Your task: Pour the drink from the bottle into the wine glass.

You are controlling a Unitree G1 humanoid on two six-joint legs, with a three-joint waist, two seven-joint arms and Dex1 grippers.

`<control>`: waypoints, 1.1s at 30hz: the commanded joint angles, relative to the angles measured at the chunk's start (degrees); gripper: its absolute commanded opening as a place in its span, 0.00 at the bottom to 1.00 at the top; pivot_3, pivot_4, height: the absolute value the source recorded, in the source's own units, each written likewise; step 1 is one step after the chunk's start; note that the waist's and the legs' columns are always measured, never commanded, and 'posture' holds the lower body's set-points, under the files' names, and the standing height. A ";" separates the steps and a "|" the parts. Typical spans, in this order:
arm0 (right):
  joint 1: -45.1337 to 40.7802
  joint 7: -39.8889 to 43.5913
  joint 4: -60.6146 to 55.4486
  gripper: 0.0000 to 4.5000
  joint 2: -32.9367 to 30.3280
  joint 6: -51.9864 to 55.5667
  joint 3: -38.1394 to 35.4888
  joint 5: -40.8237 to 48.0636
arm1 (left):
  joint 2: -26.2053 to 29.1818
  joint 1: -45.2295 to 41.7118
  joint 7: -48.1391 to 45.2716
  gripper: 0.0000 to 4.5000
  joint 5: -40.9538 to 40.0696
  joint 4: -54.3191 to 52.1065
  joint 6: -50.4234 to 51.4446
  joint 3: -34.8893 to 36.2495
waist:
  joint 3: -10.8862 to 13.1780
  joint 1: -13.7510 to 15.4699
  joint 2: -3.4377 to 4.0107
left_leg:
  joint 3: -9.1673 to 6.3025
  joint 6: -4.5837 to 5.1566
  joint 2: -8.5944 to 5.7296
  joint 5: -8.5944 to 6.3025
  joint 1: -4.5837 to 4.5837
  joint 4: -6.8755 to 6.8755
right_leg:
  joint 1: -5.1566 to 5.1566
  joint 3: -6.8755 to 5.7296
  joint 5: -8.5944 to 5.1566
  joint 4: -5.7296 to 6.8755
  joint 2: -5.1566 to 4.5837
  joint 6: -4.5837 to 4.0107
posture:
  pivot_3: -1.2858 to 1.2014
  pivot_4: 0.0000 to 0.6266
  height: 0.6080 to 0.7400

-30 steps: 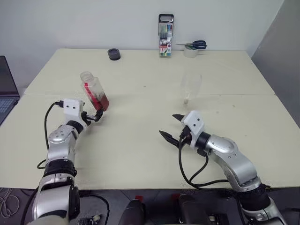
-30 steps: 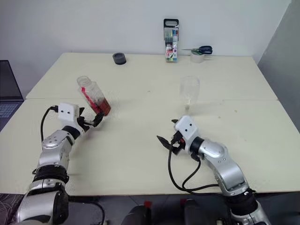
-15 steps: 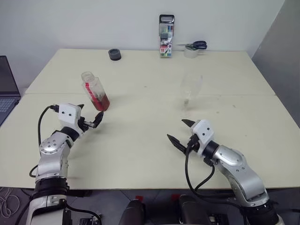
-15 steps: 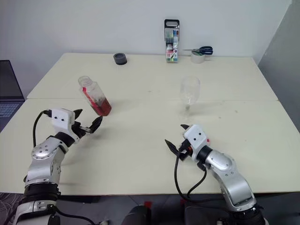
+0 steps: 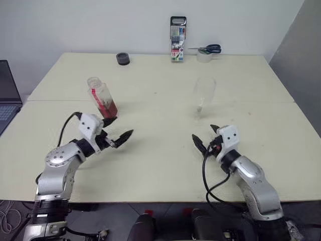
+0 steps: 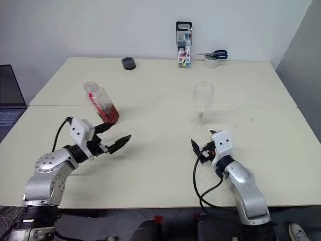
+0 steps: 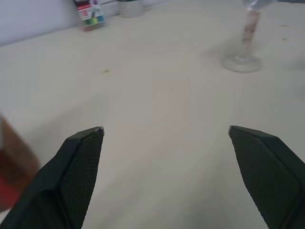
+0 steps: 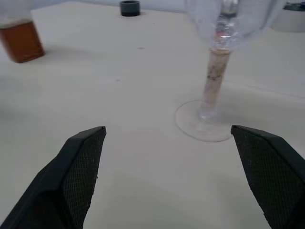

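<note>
The bottle (image 5: pixel 102 97) stands uncapped on the left half of the table, a red strip running down its side. The amber-brown drink (image 8: pixel 19 40) fills its lower part. The empty wine glass (image 5: pixel 203 92) stands right of centre, and its stem and foot (image 8: pixel 206 125) rise close ahead in the right wrist view. My left gripper (image 5: pixel 117 130) is open, just in front and to the right of the bottle, apart from it and pointing toward the glass (image 7: pixel 244 59). My right gripper (image 5: pixel 206 135) is open in front of the glass foot, holding nothing.
An upright marker-pen case (image 5: pixel 177 39) stands at the table's far edge, with scissors on a tape roll (image 5: pixel 204 52) beside it. A small black round object (image 5: pixel 122 58) lies at the back left. A laptop (image 5: pixel 6 95) sits off the left edge.
My left gripper has drawn back from the bottle and swung right, toward the table's middle. My right gripper has shifted right, in front of the glass. Bottle and glass have stayed put.
</note>
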 commanded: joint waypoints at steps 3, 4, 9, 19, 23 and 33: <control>-7.15 -2.08 6.94 1.00 1.76 -1.54 -3.63 0.98 | 3.87 -5.21 -7.95 1.00 -3.34 -2.85 2.71 -1.63 | 0.00 -0.11 0.01 | 0.01 0.00 0.00 0.00 0.01 -0.02 | 0.00 0.01 0.00 0.00 0.00 0.00 | 0.52 0.24 1.00; -8.53 -1.63 8.56 1.00 1.82 -1.79 -3.86 1.26 | 4.46 -6.16 -9.30 1.00 -3.94 -2.87 3.39 -1.87 | 0.01 -0.12 0.03 | 0.02 0.00 0.00 0.00 0.00 -0.03 | 0.00 0.01 0.00 -0.02 0.01 0.00 | 0.52 0.24 1.00; -14.83 -0.57 18.36 1.00 2.23 -4.94 -4.27 0.77 | 6.19 -9.70 -13.82 1.00 -5.09 -2.67 4.74 -2.83 | 0.03 -0.40 0.06 | 0.03 0.01 0.01 0.00 0.00 -0.04 | -0.02 0.01 0.00 -0.01 0.02 0.00 | 0.52 0.24 1.00; -25.00 0.88 36.36 1.00 3.73 -13.38 -6.21 1.19 | 7.89 -10.47 -16.56 1.00 -5.60 -5.29 6.36 -3.02 | 0.06 -0.50 0.10 | 0.03 0.01 0.01 0.00 0.00 -0.05 | -0.04 0.05 0.00 0.01 0.04 -0.01 | 0.52 0.24 1.00; -27.37 1.49 41.05 0.96 4.19 -16.02 -6.33 1.03 | 8.18 -10.43 -16.23 1.00 -5.95 -6.37 7.18 -2.68 | 0.06 -0.51 0.11 | 0.03 0.01 0.01 0.00 0.00 -0.05 | -0.04 0.05 0.00 0.01 0.03 -0.01 | 0.52 0.24 1.00; -30.18 3.15 46.33 0.25 4.63 -19.37 -5.87 0.41 | 10.03 -10.45 -15.06 1.00 -7.43 -8.71 9.95 -0.63 | 0.07 -0.57 0.13 | 0.03 0.00 0.01 0.00 0.00 -0.05 | -0.05 0.06 0.00 0.01 0.04 -0.01 | 0.52 0.24 1.00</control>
